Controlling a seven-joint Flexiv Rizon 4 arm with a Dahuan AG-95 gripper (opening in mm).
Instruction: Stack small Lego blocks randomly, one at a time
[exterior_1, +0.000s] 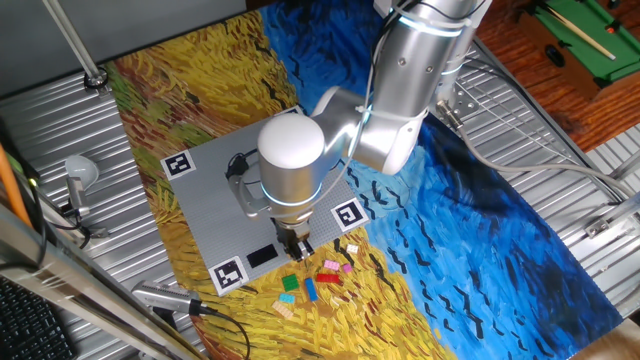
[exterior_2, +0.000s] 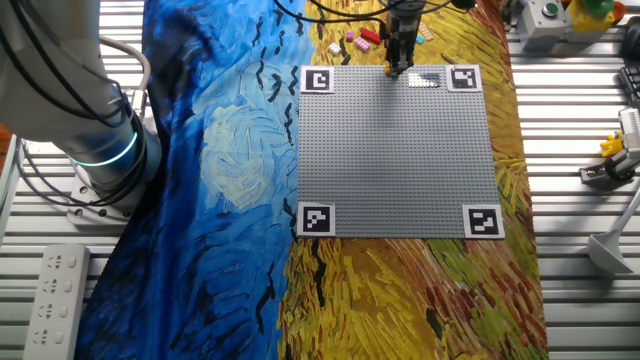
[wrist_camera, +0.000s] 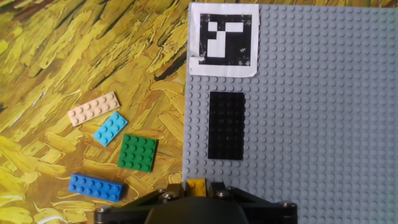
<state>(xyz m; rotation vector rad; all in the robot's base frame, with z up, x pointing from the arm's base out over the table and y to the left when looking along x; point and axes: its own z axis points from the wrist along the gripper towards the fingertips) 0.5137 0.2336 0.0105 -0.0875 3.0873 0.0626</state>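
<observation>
My gripper (wrist_camera: 198, 190) is shut on a small yellow brick (wrist_camera: 198, 185), held at the near left edge of the grey baseplate (wrist_camera: 311, 124). To its left, loose bricks lie on the painted cloth: tan (wrist_camera: 93, 108), teal (wrist_camera: 110, 129), green (wrist_camera: 138, 152) and blue (wrist_camera: 96, 187). In one fixed view the gripper (exterior_1: 296, 246) hangs over the plate's front edge, just behind the loose bricks, among them a red one (exterior_1: 328, 278) and a pink one (exterior_1: 331, 265). In the other fixed view the gripper (exterior_2: 398, 66) is at the plate's far edge.
A black flat plate (wrist_camera: 226, 125) is fixed on the baseplate below a black-and-white marker tag (wrist_camera: 224, 38). Marker tags sit at the baseplate's corners (exterior_2: 317, 219). Metal stands and cables (exterior_1: 78, 180) are at the table's left side.
</observation>
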